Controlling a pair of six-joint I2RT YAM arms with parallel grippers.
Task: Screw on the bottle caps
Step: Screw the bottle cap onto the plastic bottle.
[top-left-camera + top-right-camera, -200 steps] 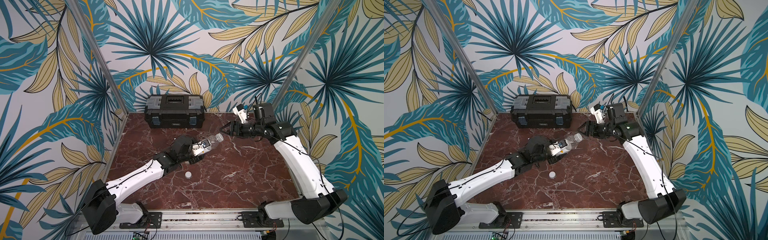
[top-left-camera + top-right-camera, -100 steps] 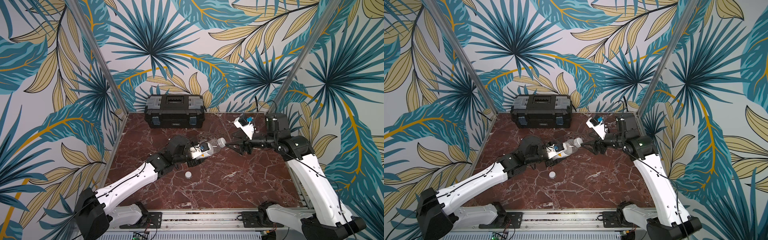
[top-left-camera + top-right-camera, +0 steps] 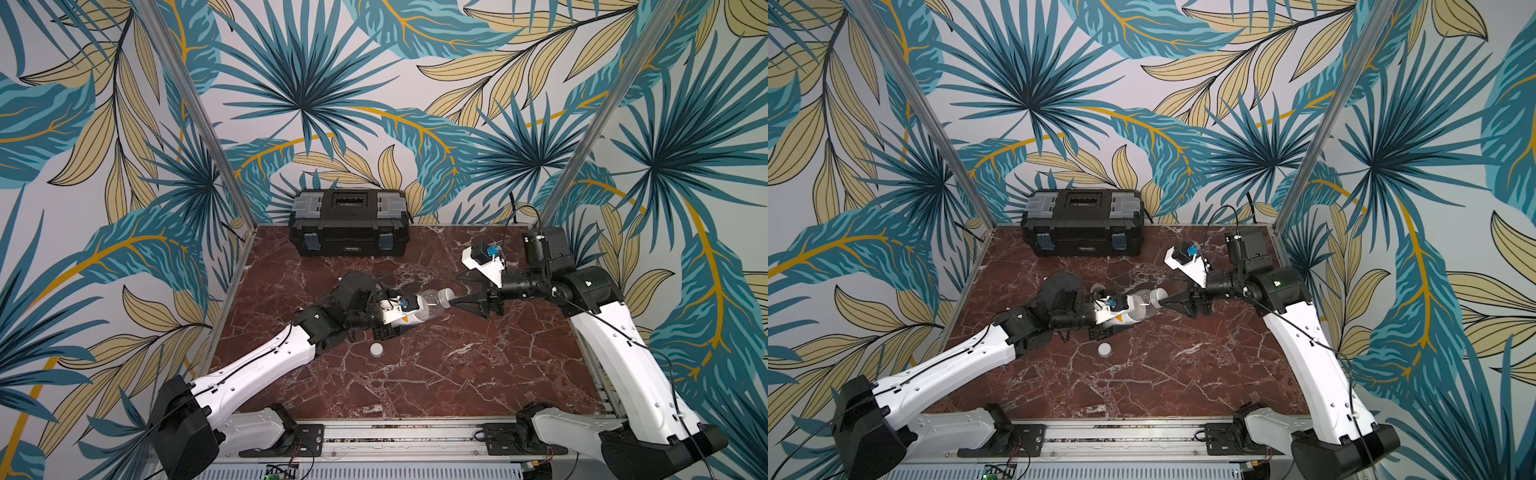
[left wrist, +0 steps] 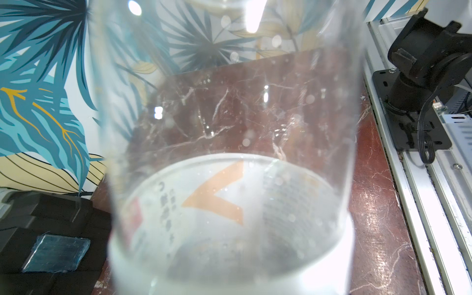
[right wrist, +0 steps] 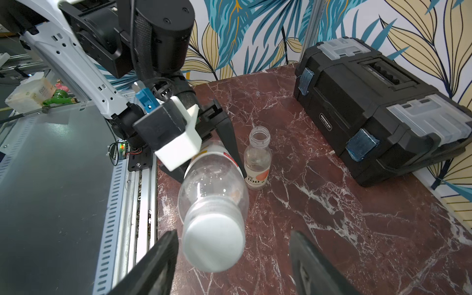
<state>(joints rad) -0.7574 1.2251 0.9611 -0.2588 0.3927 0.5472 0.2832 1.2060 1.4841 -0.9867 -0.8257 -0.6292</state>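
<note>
Glossy, white-veined red-brown marble-look tabletop point(image 3: 436, 374). Clear, smooth plastic bottle point(image 5: 212, 184), matt white plastic cap point(image 5: 213, 242). Matt black plastic toolbox point(image 3: 349, 237), translucent blue latches point(image 5: 361, 144). Silvery, dull metal base rail point(image 3: 395, 434).

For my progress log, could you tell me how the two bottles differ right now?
The held bottle lies tilted in the left gripper, with a white cap on its neck. The standing bottle is upright on the table, uncapped. Both are clear plastic with labels.
</note>
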